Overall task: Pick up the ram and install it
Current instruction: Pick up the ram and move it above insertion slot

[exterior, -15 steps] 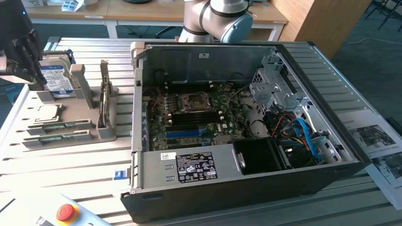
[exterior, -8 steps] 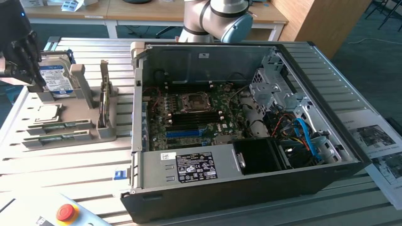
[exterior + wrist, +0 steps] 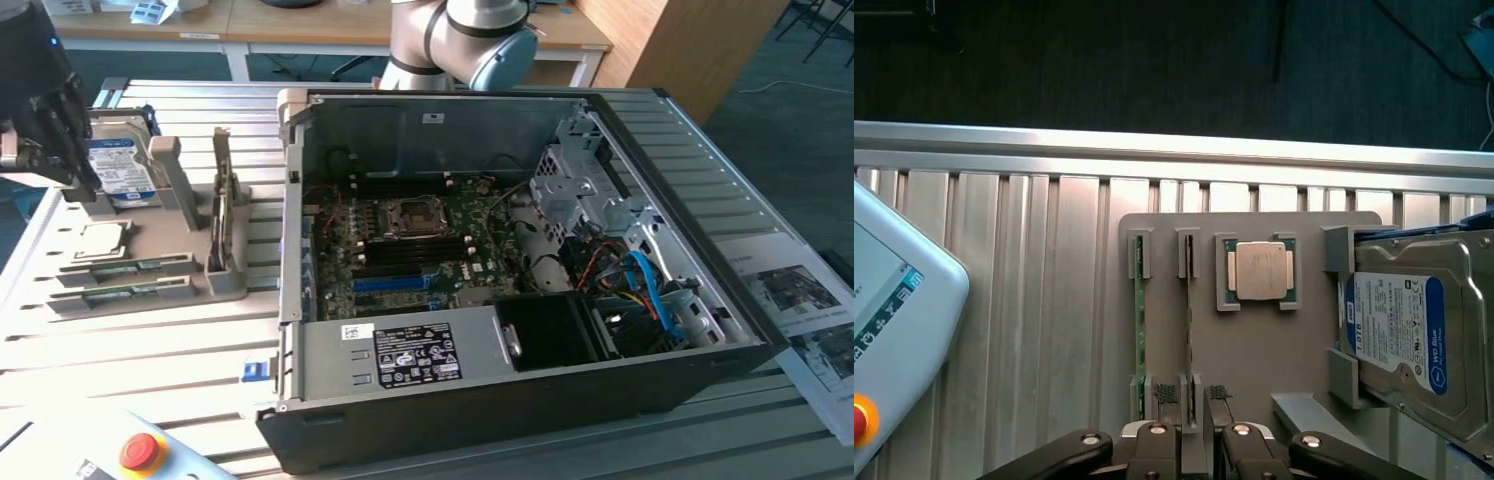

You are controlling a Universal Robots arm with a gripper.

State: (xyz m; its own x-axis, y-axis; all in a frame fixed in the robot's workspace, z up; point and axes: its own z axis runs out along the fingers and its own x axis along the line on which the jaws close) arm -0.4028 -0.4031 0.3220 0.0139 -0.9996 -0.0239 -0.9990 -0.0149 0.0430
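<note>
My gripper point(image 3: 1191, 402) hangs open astride one end of the ram point(image 3: 1189, 330), which stands on edge in the holder point(image 3: 1254, 350) beside the processor point(image 3: 1261, 270); I judge it light, stiff and fragile, best pinched gently across its flat faces.

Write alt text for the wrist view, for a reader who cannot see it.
An open pincer hangs over the ram, which stands on edge beside a second stick in a grey holder. The holder also carries a processor and a hard drive.
</note>
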